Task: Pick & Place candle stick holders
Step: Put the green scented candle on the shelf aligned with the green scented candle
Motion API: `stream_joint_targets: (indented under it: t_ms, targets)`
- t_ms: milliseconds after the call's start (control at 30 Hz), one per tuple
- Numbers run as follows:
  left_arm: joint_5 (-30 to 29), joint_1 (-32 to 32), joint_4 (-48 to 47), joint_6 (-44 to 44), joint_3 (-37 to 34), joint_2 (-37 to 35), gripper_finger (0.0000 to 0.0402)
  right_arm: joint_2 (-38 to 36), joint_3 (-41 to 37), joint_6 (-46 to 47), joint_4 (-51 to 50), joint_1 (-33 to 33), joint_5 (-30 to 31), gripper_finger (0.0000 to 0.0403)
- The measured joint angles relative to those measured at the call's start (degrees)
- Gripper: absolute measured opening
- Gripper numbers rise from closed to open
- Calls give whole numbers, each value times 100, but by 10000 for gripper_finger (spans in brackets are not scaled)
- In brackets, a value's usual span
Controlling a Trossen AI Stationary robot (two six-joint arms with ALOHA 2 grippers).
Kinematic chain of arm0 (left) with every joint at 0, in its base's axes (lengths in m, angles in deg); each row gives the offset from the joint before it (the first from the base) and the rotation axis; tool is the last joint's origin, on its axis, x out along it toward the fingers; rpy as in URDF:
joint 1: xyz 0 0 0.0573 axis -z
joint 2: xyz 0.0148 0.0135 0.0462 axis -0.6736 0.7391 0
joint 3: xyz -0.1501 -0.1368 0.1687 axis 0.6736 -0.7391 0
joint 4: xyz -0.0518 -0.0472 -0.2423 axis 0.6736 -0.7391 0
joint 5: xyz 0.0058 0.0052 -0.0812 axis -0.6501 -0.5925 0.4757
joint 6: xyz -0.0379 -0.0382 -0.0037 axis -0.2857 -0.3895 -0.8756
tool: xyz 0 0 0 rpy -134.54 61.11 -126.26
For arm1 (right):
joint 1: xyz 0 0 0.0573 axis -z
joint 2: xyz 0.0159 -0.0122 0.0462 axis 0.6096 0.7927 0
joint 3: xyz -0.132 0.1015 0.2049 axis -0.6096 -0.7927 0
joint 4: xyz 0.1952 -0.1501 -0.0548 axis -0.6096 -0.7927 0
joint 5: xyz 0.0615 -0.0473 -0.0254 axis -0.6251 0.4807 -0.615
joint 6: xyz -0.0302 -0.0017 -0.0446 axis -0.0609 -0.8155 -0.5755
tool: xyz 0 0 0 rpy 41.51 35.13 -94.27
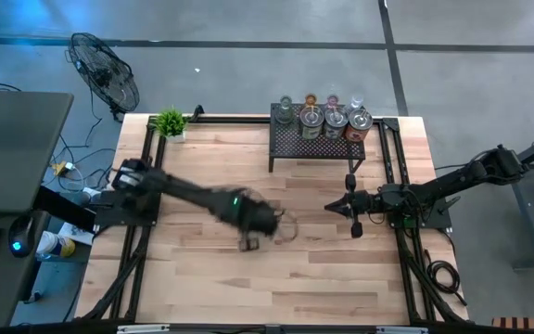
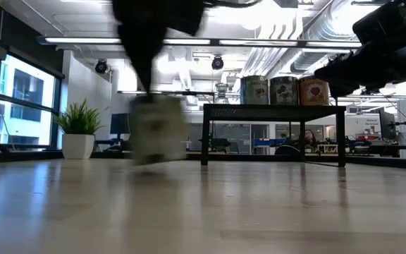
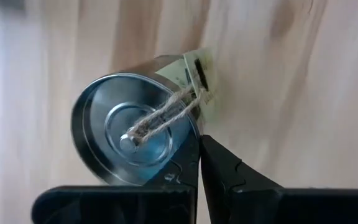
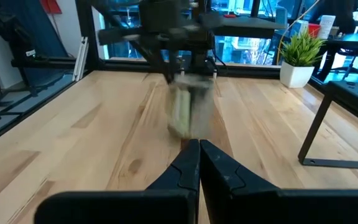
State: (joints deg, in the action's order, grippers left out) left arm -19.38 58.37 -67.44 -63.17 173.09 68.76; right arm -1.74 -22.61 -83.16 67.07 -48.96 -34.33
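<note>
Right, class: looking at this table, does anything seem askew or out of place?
Yes: one silver holder is mid-table, away from the rack. It seems tilted, and the left gripper pinches it only by the rim.

Left arm: enters from 9 o'clock, reaching toward centre. Left end effector (image 1: pixel 265 223): near centre, slightly toward 7 o'clock, pointing down, blurred; fingers (image 3: pixel 185 171) pressed together.

Right arm: enters from 3 o'clock, extended level toward centre. Right end effector (image 1: pixel 350 206): between centre and 3 o'clock, fingers (image 4: pixel 188 163) pressed together, nothing between them.
</note>
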Motion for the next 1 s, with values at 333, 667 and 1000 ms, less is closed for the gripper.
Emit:
stream_joint_targets:
  t_ms: [333, 667, 1000]
  targets:
    - [657, -1425, 465, 3488, 1066, -13, 0, 0, 0, 42, 20, -1, 243, 0]
    - [862, -2264, -364, 4890, 2857, -22, 0, 0, 0, 42, 13, 0, 243, 0]
    - [846, -3084, -98, 5796, 3086, 48, 0, 0, 0, 42, 11, -1, 240, 0]
